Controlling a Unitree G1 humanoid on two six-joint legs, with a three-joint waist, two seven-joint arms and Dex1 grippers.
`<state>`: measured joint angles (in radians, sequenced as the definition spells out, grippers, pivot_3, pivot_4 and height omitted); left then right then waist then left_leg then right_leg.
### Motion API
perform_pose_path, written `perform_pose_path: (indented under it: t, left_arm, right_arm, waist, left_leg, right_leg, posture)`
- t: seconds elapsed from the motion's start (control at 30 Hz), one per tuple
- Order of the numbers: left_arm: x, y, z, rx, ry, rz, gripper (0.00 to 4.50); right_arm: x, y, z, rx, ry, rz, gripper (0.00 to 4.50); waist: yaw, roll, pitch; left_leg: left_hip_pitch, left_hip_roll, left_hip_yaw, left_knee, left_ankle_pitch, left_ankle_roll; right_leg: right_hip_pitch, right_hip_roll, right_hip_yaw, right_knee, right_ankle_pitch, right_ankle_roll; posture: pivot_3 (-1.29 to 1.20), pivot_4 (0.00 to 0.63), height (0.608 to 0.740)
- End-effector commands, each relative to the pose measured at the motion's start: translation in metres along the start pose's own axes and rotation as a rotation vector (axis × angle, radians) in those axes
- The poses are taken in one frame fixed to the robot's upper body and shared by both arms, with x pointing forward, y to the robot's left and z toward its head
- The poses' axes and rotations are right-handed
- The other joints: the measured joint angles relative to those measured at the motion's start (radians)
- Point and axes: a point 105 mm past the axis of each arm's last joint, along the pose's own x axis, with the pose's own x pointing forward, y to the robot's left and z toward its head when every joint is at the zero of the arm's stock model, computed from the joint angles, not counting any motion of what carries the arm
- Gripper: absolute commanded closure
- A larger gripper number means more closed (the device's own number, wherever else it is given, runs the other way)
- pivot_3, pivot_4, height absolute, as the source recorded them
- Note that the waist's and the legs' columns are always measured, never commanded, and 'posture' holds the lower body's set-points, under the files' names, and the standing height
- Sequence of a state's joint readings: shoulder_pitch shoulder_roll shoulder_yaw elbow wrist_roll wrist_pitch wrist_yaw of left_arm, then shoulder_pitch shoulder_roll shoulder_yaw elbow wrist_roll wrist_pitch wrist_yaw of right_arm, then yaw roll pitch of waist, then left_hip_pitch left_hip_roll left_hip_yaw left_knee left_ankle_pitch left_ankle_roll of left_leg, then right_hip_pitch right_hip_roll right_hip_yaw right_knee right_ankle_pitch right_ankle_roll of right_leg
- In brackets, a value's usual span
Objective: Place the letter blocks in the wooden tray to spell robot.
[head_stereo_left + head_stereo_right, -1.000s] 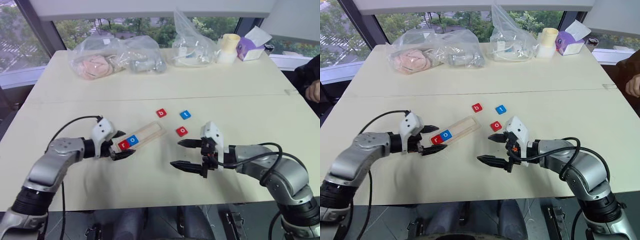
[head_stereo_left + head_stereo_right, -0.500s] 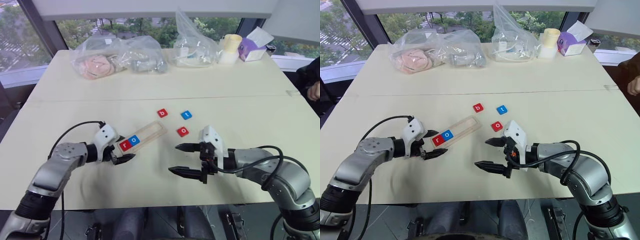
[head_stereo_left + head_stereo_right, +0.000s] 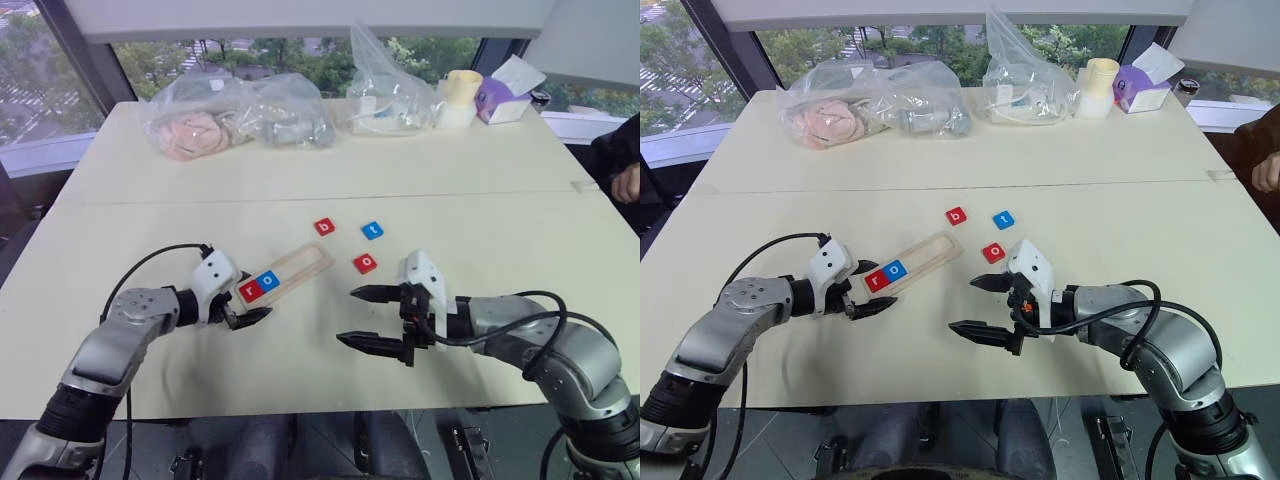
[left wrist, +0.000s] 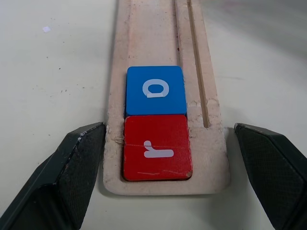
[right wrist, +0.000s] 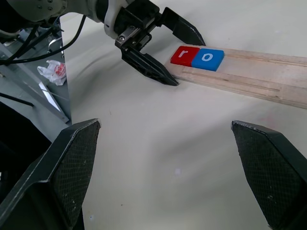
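Observation:
The wooden tray [image 3: 303, 264] lies at an angle on the table, left of centre. A red r block [image 4: 157, 147] and a blue o block [image 4: 155, 89] sit side by side at its near end. My left gripper [image 4: 168, 128] straddles that end: one finger [image 4: 76, 163] touches the tray's edge, the other [image 4: 268, 163] stands just clear of it. Three loose blocks lie to the right of the tray: red b [image 3: 324, 227], blue t [image 3: 372, 230], red o [image 3: 365, 263]. My right gripper [image 3: 346, 316] hovers open and empty just in front of the red o.
Clear plastic bags [image 3: 235, 115] [image 3: 390, 85], a pale roll [image 3: 458, 97] and a tissue box [image 3: 505, 90] line the table's far edge. A person's hand [image 3: 628, 185] rests at the right edge. A seam [image 3: 300, 198] crosses the table.
My left gripper's fingers have come down around the tray's near end. The right gripper has shifted slightly; the blocks have not moved.

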<state>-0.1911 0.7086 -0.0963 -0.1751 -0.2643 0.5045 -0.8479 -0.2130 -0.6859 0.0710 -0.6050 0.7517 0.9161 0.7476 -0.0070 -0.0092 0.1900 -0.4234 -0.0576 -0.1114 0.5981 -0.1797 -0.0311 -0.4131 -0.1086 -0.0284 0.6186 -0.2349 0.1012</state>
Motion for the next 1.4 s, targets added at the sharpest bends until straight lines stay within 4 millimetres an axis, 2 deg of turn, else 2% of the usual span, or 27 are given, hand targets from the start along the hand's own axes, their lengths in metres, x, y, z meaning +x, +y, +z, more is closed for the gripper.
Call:
perform_pose_path:
  t: [0.03,0.07,0.4,0.5,0.63,0.77,0.83,0.97,1.13,1.27,1.33,1.37,1.4]
  left_arm:
    - [0.002,-0.003,-0.021,-0.039,0.068,-0.008,1.27]
    - [0.002,-0.002,-0.021,-0.040,0.068,-0.006,1.37]
    - [-0.001,0.003,-0.012,0.022,0.022,-0.051,1.37]
    - [-0.007,-0.006,0.010,0.106,-0.037,-0.188,1.37]
    - [-0.017,-0.008,0.010,0.272,0.042,-0.343,1.37]
    - [-0.021,-0.006,0.019,0.339,0.024,-0.453,1.37]
    - [-0.017,-0.005,0.018,0.378,0.039,-0.493,1.37]
    - [0.005,0.005,0.019,0.438,0.034,-0.498,1.37]
    - [0.025,0.008,0.023,0.411,-0.003,-0.490,1.37]
    - [0.032,0.007,0.016,0.413,0.008,-0.496,1.37]
    - [0.032,0.007,0.015,0.409,0.008,-0.509,0.27]
    - [0.032,0.006,0.015,0.410,0.008,-0.510,0.08]
    - [0.033,0.007,0.015,0.416,0.004,-0.506,0.08]
  right_arm:
    - [-0.002,0.004,0.009,-0.037,-0.022,0.004,0.00]
    - [-0.002,0.003,0.009,-0.036,-0.022,0.001,0.00]
    - [-0.006,-0.002,0.008,-0.035,-0.018,-0.023,0.00]
    - [-0.008,-0.004,0.009,-0.034,-0.017,-0.031,0.00]
    - [-0.019,-0.011,0.009,-0.028,-0.005,-0.053,0.00]
    - [-0.035,-0.017,-0.001,-0.037,0.060,-0.107,0.00]
    - [-0.040,-0.019,-0.004,-0.030,0.068,-0.127,0.00]
    - [-0.040,-0.016,-0.008,-0.027,0.070,-0.140,0.00]
    - [-0.041,-0.014,-0.010,-0.022,0.067,-0.162,0.00]
    - [-0.041,-0.012,-0.012,-0.018,0.067,-0.170,0.00]
    - [-0.041,-0.011,-0.013,-0.017,0.066,-0.171,0.00]
    - [-0.042,-0.011,-0.013,-0.016,0.066,-0.171,0.00]
    - [-0.042,-0.011,-0.013,-0.016,0.066,-0.172,0.00]
  waist:
    - [0.000,0.001,-0.001]
    - [0.000,0.002,-0.001]
    - [0.000,0.002,-0.002]
    - [-0.001,0.002,-0.001]
    - [0.002,0.002,-0.001]
    - [0.011,0.002,-0.001]
    - [0.018,0.001,-0.001]
    - [0.022,0.001,-0.001]
    - [0.021,0.001,0.000]
    - [0.020,0.001,-0.001]
    - [0.020,0.001,-0.001]
    - [0.020,0.001,-0.001]
    - [0.020,0.001,-0.001]
  left_leg:
    - [0.000,0.000,0.000,0.000,0.000,0.000]
    - [0.000,0.000,0.000,0.000,0.000,0.000]
    - [0.002,0.000,0.000,0.000,0.000,0.000]
    - [0.001,0.000,0.000,0.000,0.000,0.000]
    - [-0.003,0.000,0.000,0.000,0.000,0.000]
    - [-0.004,0.000,0.001,0.000,0.000,0.000]
    - [-0.004,0.000,0.001,0.000,0.000,0.000]
    - [-0.004,0.000,0.004,0.000,0.000,0.000]
    - [-0.004,0.000,0.003,0.001,0.000,0.000]
    - [-0.003,0.000,0.003,0.001,0.000,0.001]
    - [-0.002,0.000,0.003,0.002,0.000,0.000]
    - [-0.002,0.000,0.003,0.002,0.000,0.000]
    - [-0.002,0.001,0.002,0.004,0.000,0.000]
  right_leg:
    - [0.000,0.000,0.000,0.000,0.000,0.000]
    - [0.000,0.000,0.000,0.000,0.000,0.000]
    - [0.002,0.000,0.000,0.000,0.000,0.000]
    - [0.001,0.000,0.000,-0.001,0.000,0.000]
    - [-0.002,0.000,0.000,-0.001,0.000,-0.001]
    - [-0.003,0.000,0.000,-0.002,0.000,-0.001]
    - [-0.003,0.000,-0.001,-0.002,0.000,0.000]
    - [-0.002,0.000,-0.001,-0.002,0.000,0.000]
    - [-0.001,0.000,-0.001,-0.002,0.000,0.000]
    - [-0.001,0.001,-0.001,-0.002,0.002,0.003]
    - [0.001,0.001,-0.002,-0.001,0.001,0.002]
    - [0.001,0.001,-0.002,-0.001,0.001,0.001]
    - [0.002,0.002,-0.002,-0.001,0.001,0.001]
  posture:
    - [0.00,0.150,0.740]
    - [0.00,0.150,0.740]
    - [0.00,0.150,0.740]
    - [0.00,0.150,0.740]
    - [0.00,0.150,0.740]
    - [0.00,0.150,0.740]
    - [0.00,0.150,0.740]
    - [0.00,0.150,0.740]
    - [0.00,0.150,0.740]
    - [0.00,0.150,0.740]
    - [0.00,0.150,0.740]
    - [0.00,0.150,0.740]
    - [0.00,0.150,0.740]
